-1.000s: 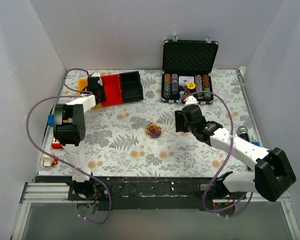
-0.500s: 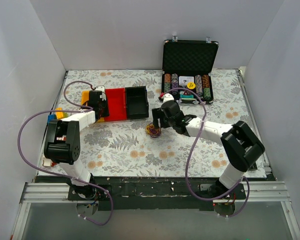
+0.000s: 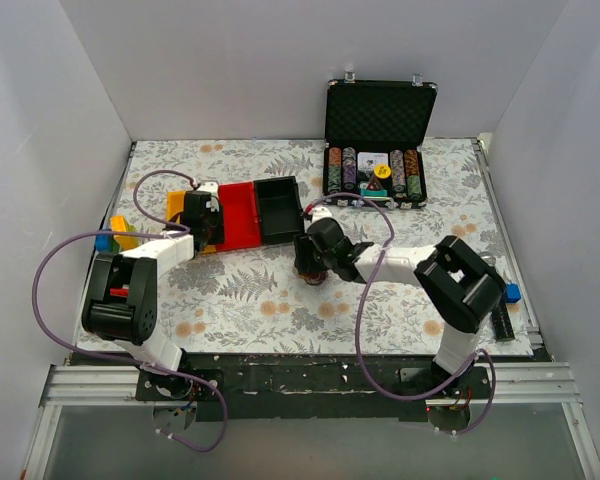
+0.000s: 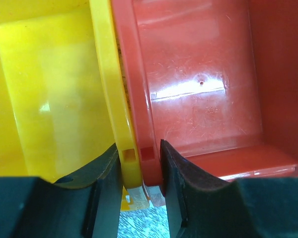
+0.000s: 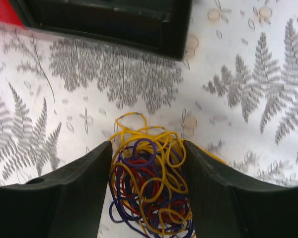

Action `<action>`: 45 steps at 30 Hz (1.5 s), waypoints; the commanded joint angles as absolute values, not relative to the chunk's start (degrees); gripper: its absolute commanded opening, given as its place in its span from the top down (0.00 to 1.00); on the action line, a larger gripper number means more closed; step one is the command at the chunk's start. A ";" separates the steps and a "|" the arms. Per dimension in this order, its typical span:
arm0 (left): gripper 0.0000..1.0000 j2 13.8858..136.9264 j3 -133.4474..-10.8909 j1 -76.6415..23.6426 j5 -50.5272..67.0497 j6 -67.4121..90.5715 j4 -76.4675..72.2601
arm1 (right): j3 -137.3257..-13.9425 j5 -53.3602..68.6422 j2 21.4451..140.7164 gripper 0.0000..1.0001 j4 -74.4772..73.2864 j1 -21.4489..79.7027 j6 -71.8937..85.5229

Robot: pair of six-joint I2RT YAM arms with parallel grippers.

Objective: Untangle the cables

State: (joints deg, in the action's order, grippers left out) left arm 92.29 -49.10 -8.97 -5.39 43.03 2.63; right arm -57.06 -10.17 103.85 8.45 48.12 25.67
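Straddling the cables, right tool sits partly open.

Plain white walls closed the scene in on three sides, a back wall, a left wall and a right wall, all lit softly and evenly. The table wore a white cloth printed with grey fern leaves and small pale-orange flowers. Along its near edge ran a black strip on a silver metal rail, with a dull grey-green surface below.

Cables partly out of frame (bottom edge, right wrist view)
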 commanded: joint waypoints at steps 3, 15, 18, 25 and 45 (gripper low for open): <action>0.66 85.61 -46.32 -16.86 -3.96 40.87 2.81 | -43.88 -12.21 92.57 0.47 11.69 50.80 29.70; 0.66 85.87 -45.18 -30.93 -7.12 43.85 6.68 | -29.71 -15.73 74.19 0.53 10.81 52.47 34.89; 0.66 86.39 -45.52 -33.39 -7.12 44.82 7.20 | -28.83 -16.08 72.69 0.52 10.02 52.56 35.24; 0.63 89.65 -50.19 -36.91 -0.10 50.44 11.87 | -29.00 -15.47 73.12 0.51 10.99 53.08 36.65; 0.06 80.07 -51.50 -37.35 5.80 45.97 16.34 | -33.93 -13.95 70.60 0.31 8.18 58.36 34.72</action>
State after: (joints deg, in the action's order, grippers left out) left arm 84.77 -48.84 -37.10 4.54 49.01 14.22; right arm -34.30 -9.87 78.00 9.52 58.22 34.54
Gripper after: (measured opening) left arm 0.935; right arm 0.686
